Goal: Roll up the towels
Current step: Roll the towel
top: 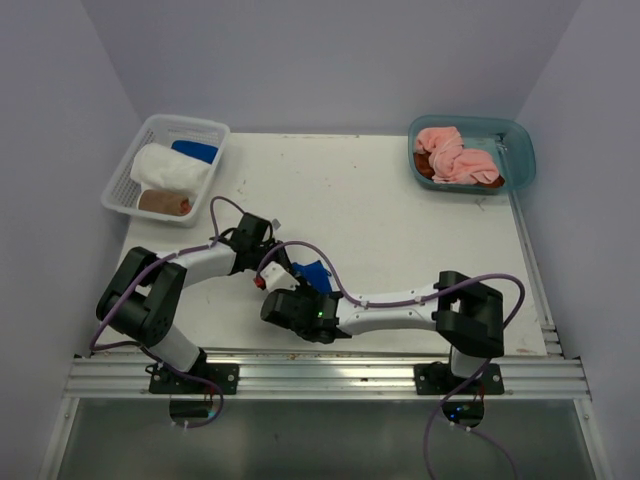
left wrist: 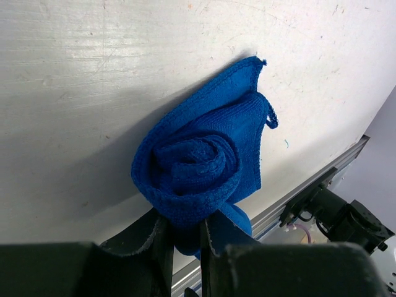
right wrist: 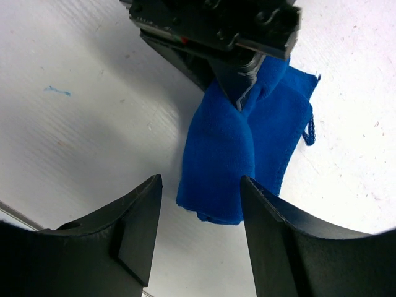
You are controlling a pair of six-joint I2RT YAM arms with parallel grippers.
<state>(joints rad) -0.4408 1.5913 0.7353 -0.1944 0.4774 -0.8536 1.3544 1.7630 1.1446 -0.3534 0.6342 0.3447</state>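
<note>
Two pincers are mine, and both work on one small royal blue terry towel [left wrist: 198, 167], which lies half rolled on the white desk [left wrist: 93, 93]. My left pincer [left wrist: 185, 235] is clenched on the spiral end of the roll, and the cloth is squeezed between its two black fingers. My right pincer [right wrist: 201, 185] is released, with the jaws wide. It hangs over the other end of this towel, one finger at each side of the cloth; I cannot tell if it touches.

I judge that the step in hand is to complete this roll. To do it well, I should hold the spiral firmly with the left pincer, so the inner turns do not spring loose. Then I should bring the right pincer down on the flat flap beside the roll and wrap it tightly around. A grip off the middle may turn the roll into a cone.

Far to the left of this towel stands a white mesh basket [top: 185, 118] with white, brown and blue towels [top: 165, 168]. Far to the right is a teal plastic tub [top: 470, 121] with pink and brown towels [top: 455, 155].
</note>
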